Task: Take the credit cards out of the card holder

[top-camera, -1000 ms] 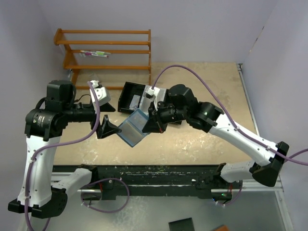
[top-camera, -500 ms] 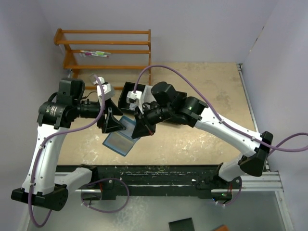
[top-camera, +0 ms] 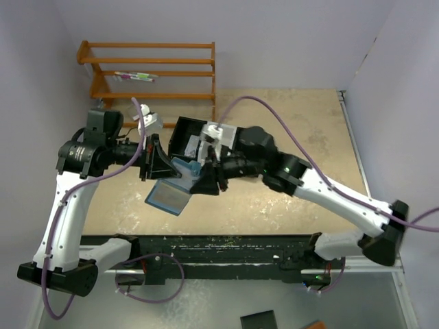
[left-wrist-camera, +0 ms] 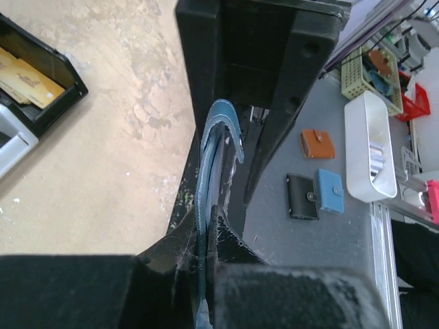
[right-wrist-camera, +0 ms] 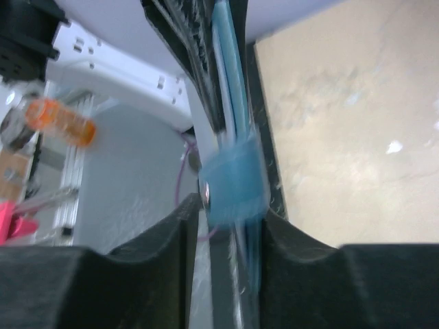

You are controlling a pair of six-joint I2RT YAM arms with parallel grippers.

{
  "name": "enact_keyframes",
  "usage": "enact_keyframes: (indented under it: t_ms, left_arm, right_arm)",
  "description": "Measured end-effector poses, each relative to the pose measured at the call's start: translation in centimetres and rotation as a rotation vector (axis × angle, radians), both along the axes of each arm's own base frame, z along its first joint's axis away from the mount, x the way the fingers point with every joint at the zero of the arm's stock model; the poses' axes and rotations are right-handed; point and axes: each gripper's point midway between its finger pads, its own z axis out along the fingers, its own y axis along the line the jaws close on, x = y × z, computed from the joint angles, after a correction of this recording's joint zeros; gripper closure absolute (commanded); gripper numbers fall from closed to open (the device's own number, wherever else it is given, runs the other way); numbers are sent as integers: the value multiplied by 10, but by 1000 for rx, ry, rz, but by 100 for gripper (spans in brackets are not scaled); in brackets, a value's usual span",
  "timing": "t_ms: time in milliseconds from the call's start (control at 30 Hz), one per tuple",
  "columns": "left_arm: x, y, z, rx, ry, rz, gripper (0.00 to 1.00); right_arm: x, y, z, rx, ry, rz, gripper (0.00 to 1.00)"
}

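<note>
The blue card holder (top-camera: 167, 197) hangs above the table between the two arms, one leaf drooping down to the left. My left gripper (top-camera: 163, 169) is shut on it; in the left wrist view its edge (left-wrist-camera: 213, 140) runs up from the pinched jaws of that gripper (left-wrist-camera: 204, 240). My right gripper (top-camera: 206, 179) is open, its jaws standing apart around the holder's blue snap tab (right-wrist-camera: 236, 179), with a gap on the left side. Gold-tan credit cards (left-wrist-camera: 26, 74) lie in the black tray (left-wrist-camera: 63, 101).
The black tray (top-camera: 180, 132) sits just behind the grippers. A wooden rack (top-camera: 154, 72) stands at the back left. A black rail (top-camera: 226, 247) runs along the near table edge. Below the table lie small wallets (left-wrist-camera: 317, 144) and a white bin (left-wrist-camera: 367, 147).
My left gripper has closed on the card holder and my right gripper has opened off it. The holder's free leaf has swung down to the lower left.
</note>
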Motion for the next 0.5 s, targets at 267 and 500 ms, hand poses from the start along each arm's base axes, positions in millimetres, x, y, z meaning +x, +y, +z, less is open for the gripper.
enact_keyframes:
  t_ms: [267,500]
  left_arm:
    - [2,-6,57,-137,-81,98,100]
    - [-5,-8,96,-240,-109,134,100]
  right_arm:
    - [1,-38,22,510,5,-244,6]
    - [13,-20,44,760,71,-305,14]
